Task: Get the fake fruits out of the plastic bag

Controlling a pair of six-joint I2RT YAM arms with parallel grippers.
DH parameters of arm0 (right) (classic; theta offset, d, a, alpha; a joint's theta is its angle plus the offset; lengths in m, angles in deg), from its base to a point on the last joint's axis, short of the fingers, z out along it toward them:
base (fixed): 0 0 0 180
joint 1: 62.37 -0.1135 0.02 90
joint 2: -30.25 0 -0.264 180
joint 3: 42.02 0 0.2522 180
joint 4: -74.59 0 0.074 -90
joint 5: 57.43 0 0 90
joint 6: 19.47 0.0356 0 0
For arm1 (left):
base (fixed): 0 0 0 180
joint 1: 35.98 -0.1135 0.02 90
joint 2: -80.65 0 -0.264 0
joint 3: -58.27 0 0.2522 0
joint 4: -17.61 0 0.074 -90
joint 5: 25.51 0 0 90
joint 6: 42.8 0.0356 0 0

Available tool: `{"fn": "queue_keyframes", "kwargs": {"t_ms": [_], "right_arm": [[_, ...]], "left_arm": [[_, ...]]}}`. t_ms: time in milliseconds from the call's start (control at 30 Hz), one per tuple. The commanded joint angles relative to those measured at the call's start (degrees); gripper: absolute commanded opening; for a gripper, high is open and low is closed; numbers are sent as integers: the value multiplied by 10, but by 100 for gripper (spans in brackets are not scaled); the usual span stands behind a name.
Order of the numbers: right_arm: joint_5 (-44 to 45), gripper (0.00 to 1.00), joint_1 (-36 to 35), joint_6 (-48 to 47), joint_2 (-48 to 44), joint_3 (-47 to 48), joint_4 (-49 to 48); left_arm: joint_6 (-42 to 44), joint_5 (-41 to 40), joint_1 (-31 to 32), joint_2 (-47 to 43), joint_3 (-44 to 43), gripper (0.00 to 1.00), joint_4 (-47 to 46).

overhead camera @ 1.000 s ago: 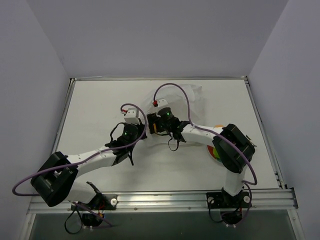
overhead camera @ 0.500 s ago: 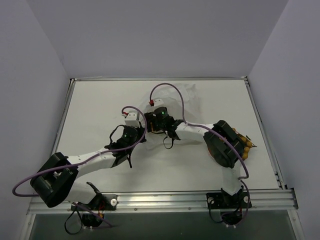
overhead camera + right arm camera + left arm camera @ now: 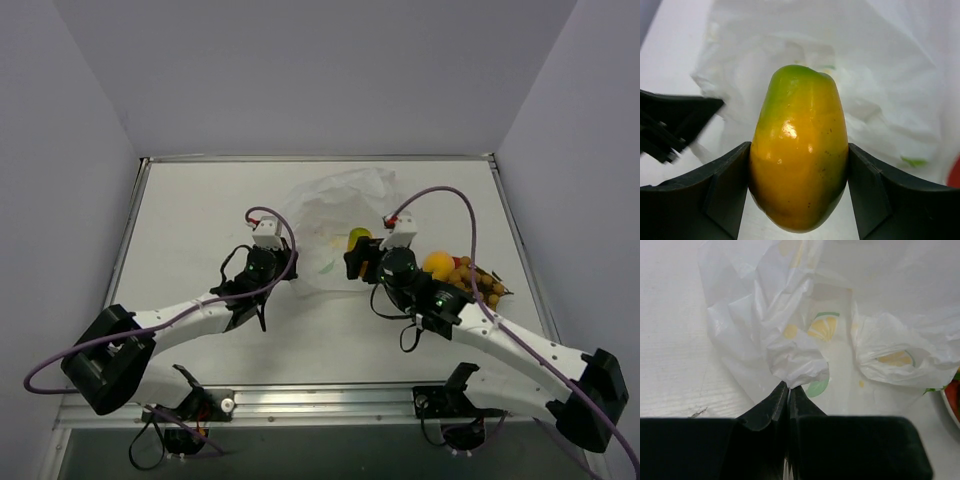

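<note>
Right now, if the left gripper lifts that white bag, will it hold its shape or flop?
Probably floppy: the plastic bag is thin and crumpled where the left gripper pinches a fold. Likely light, so it may drag along rather than stay put.

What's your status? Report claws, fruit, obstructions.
Left claw shut on plastic bag edge. Right claw shut on yellow-green fruit, outside bag. Grape bunch, orange fruit already out, right side. Nothing blocking.
</note>
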Motion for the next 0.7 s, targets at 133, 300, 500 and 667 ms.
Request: {"fn": "queue_keyframes", "kwargs": {"t_ms": [133, 300, 500, 667], "right_arm": [[177, 26, 11, 236, -171, -88, 299], [193, 28, 20, 341, -192, -103, 398], [214, 29, 44, 350, -138, -97, 409], [243, 29, 77, 330, -27, -50, 409]], "left_arm": [[-12, 26, -3, 9, -52, 2, -33], [-13, 40, 0, 4, -29, 2, -41], [-4, 38, 0, -24, -21, 2, -34], [-6, 43, 0, -24, -20, 2, -35]]}}
